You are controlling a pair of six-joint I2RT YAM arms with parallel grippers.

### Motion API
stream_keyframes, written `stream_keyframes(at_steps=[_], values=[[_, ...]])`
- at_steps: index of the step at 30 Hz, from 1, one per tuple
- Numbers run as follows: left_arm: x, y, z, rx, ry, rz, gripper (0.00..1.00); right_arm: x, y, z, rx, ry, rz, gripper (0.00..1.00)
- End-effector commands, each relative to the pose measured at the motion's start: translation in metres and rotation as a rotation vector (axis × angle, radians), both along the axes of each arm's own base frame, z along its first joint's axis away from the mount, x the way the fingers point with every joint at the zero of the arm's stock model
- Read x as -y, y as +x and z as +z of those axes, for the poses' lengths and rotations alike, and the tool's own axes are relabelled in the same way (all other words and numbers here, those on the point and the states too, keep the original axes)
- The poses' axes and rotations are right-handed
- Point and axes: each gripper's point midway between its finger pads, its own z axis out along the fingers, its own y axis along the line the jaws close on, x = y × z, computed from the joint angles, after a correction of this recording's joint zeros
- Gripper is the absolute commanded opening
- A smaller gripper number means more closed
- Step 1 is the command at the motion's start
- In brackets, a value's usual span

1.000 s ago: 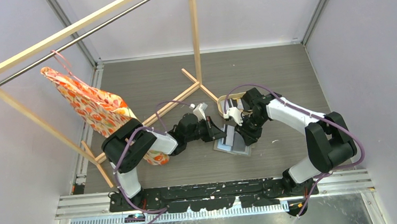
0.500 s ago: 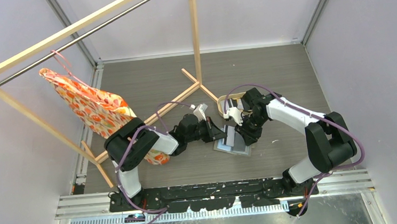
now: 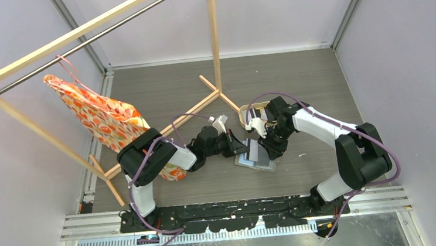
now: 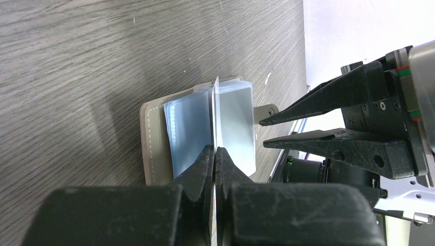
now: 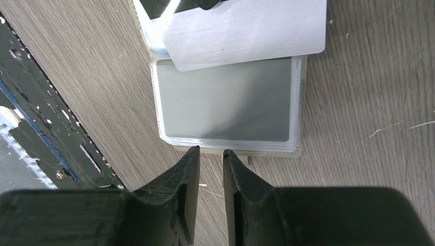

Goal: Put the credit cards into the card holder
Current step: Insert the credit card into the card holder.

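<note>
The grey card holder [image 3: 256, 157] lies open on the table between my two grippers, its clear sleeves facing up [image 5: 225, 102]. My left gripper [image 3: 243, 147] is shut on a thin whitish credit card [image 4: 216, 102]. It holds the card edge-up over the holder's middle fold [image 4: 154, 143]. The same card shows flat and white in the right wrist view [image 5: 246, 31], slanting over the holder's far half. My right gripper [image 5: 210, 151] hovers at the holder's near edge, jaws slightly apart and empty. It also shows in the left wrist view [image 4: 267, 130]. Other cards are in view.
An oval light-wood tray [image 3: 243, 115] sits just behind the right gripper. A wooden clothes rack [image 3: 214, 41] stands at the back left, its foot [image 3: 202, 105] running toward the left arm. An orange floral cloth [image 3: 100, 117] hangs from it. The black base rail [image 3: 228, 213] lines the near edge.
Hardly anything differs. The left arm's elbow has crept slightly right. Both grippers and the card stay over the holder.
</note>
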Motion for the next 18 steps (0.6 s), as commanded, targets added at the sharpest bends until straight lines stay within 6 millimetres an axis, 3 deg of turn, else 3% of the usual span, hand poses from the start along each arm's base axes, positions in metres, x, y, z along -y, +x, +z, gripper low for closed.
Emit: stream_keyframes(at_steps=[1,18], values=[[0.0043,-0.0072,0.0004,-0.007,-0.029,-0.018,0.0,-0.0024,0.0034,0.0027,0.019,0.006,0.008,0.28],[0.0,-0.0142,-0.0053,-0.041,-0.022,0.0,0.0,-0.0009,0.0028,-0.0002,0.01,-0.006,0.007,0.28]])
